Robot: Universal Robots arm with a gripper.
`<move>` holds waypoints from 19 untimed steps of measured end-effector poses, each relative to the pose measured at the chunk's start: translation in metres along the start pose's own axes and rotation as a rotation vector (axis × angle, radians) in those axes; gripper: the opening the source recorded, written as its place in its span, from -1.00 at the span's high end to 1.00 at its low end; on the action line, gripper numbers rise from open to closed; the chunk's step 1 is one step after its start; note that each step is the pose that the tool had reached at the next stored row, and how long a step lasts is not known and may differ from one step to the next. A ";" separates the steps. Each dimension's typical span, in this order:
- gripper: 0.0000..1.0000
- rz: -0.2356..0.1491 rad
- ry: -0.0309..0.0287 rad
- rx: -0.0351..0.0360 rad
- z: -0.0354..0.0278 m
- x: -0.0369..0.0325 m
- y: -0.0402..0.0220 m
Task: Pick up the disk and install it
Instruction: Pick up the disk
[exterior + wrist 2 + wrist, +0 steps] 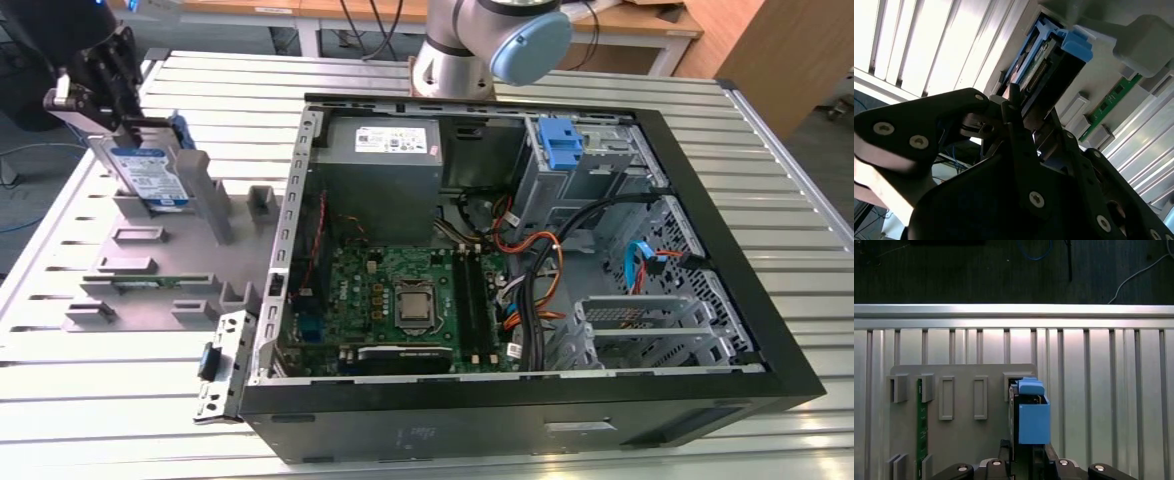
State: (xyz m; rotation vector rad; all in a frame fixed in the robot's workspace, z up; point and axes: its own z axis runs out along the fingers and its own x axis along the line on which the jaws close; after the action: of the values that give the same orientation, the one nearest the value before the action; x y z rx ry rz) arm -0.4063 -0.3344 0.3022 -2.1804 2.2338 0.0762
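Silver disk (144, 172): stands on edge in a slot of the grey holder, framed by its blue carrier, with the white-and-blue label showing.
Gripper (91, 95): black, right at the disk's upper end. Both wrist views show it close up against the disk (1031, 412) (1046, 55). Whether it clamps the disk or sits loose cannot be told.
Grey holder (160, 270): flat on the bench (80, 400), by the edge at the exterior view's left.
Green memory module (147, 282): in another holder slot, apart from the disk.
Computer case (747, 300): open, mid-bench, just beside the holder.
Blue bracket (561, 140): inside the case, well apart from the disk.
Arm (487, 40): rises at the bench's far edge, behind the case.
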 end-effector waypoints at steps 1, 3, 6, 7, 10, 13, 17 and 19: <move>0.30 0.000 0.0026 0.0000 0.0000 0.0001 0.0000; 0.30 0.001 0.0043 0.0000 0.0001 0.0003 0.0001; 0.30 0.001 0.0043 0.0002 0.0002 0.0002 0.0001; 0.30 0.001 0.0043 0.0001 0.0001 0.0002 0.0001; 0.30 0.002 0.0042 0.0003 0.0001 0.0002 0.0001; 0.30 0.002 0.0043 0.0002 -0.0002 0.0002 0.0001; 0.30 0.002 0.0043 0.0002 -0.0003 0.0002 0.0001; 0.30 0.002 0.0043 0.0002 -0.0004 0.0002 0.0001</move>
State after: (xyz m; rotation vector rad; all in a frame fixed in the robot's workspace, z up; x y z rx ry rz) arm -0.4064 -0.3346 0.3026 -2.1808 2.2376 0.0714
